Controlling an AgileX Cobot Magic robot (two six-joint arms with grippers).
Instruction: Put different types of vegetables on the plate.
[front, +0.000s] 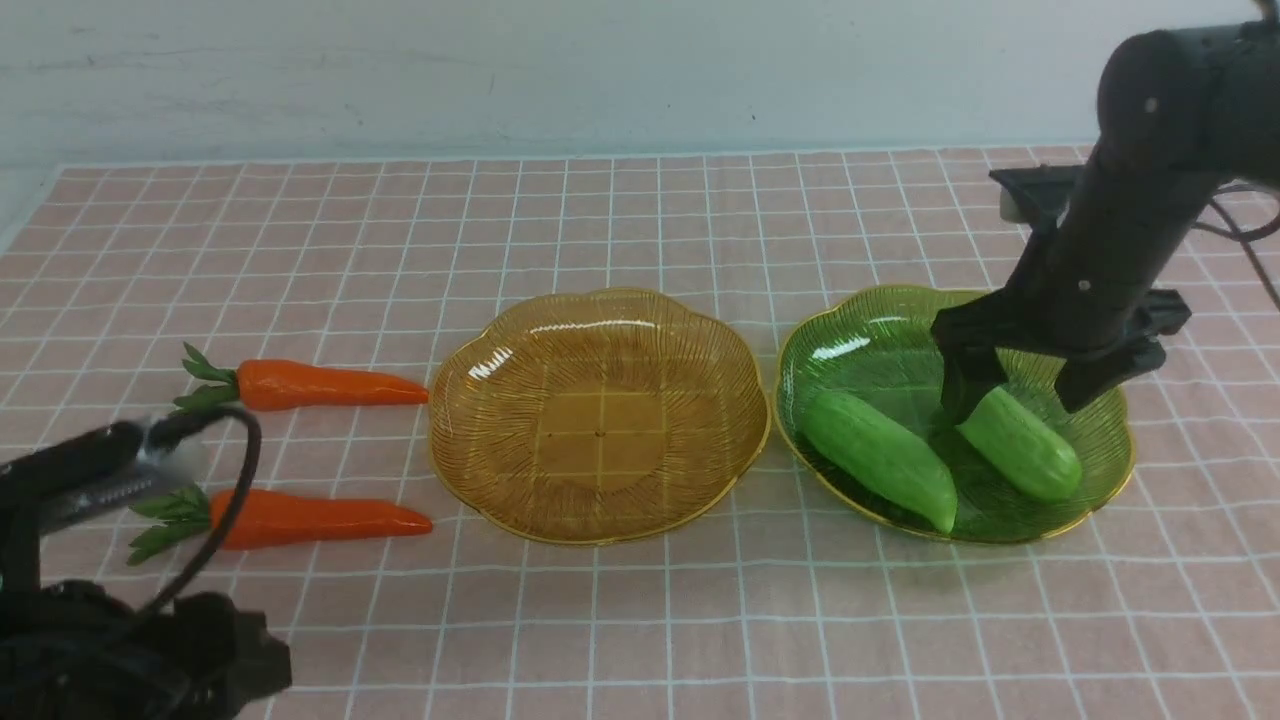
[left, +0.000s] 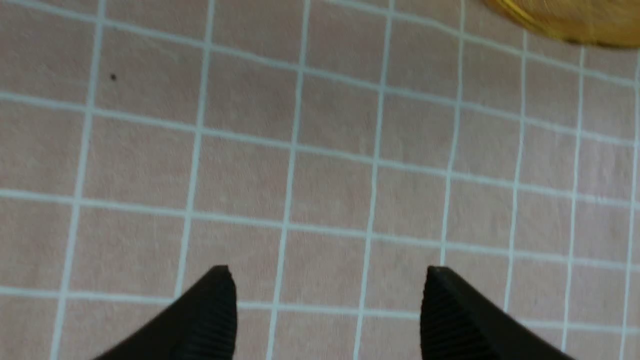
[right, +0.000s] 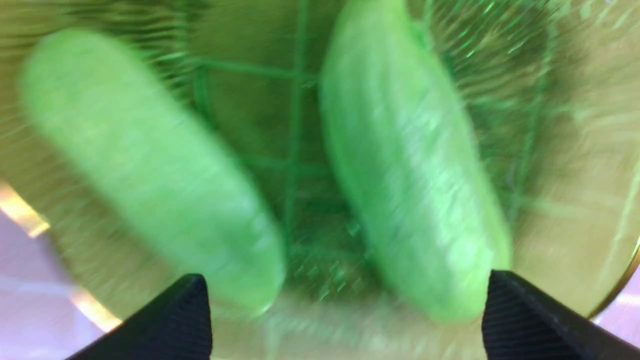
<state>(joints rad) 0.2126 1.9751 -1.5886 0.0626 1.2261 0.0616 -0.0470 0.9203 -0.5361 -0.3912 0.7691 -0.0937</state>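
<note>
Both light-green toy cucumbers (front: 879, 459) (front: 1019, 445) in green glass plate; R fingers (right: 192, 312) spread above, nothing pinched. L fingers (left: 217, 295) spread, nr orange toy carrots w/ leafy tops (front: 330, 385) (front: 315, 519), long axes pointing twd amber glass plate (front: 600, 416). L arm nearer, prob next.

You see even, fairly soft light across the front view, with white glints on the far left of the amber plate (front: 600, 500) and green plate (front: 880, 385). Your left wrist view is dimmer, its fingertips (left: 215, 310) blurred; your right wrist view is bright, hazy and soft.
</note>
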